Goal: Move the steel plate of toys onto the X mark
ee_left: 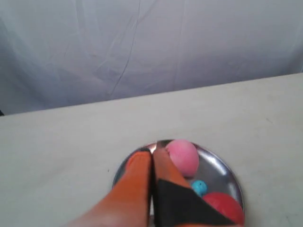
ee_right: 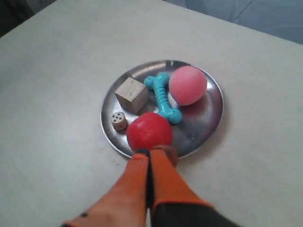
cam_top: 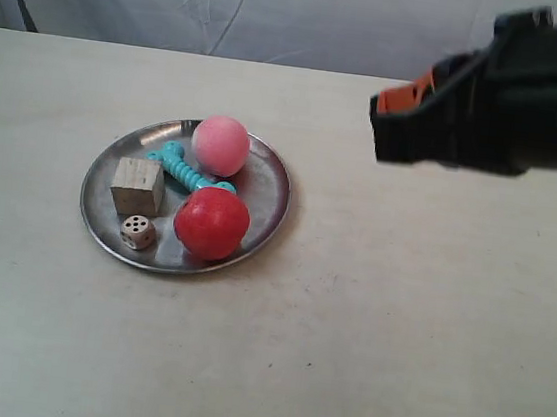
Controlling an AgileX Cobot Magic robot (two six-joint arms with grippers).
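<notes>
The steel plate [cam_top: 267, 189] [ee_left: 218, 165] [ee_right: 200, 124] lies on the pale table, left of centre in the exterior view. On it are the pink ball [cam_top: 219, 144], red ball [cam_top: 211, 223], turquoise bone [cam_top: 178, 165], wooden cube [cam_top: 139, 186] and die [cam_top: 138, 232]. My left gripper [ee_left: 152, 153] is shut and empty, its tips lining up with the plate's far rim beside the pink ball [ee_left: 183, 157]. Shut on nothing too, my right gripper [ee_right: 150, 153] points at the red ball [ee_right: 149, 132]. No X mark shows in any view.
The arm at the exterior view's right [cam_top: 471, 110] hangs blurred, black and orange, above the table, well apart from the plate. A grey cloth backdrop [ee_left: 142, 47] rises behind the table's far edge. Bare tabletop [cam_top: 395, 333] surrounds the plate.
</notes>
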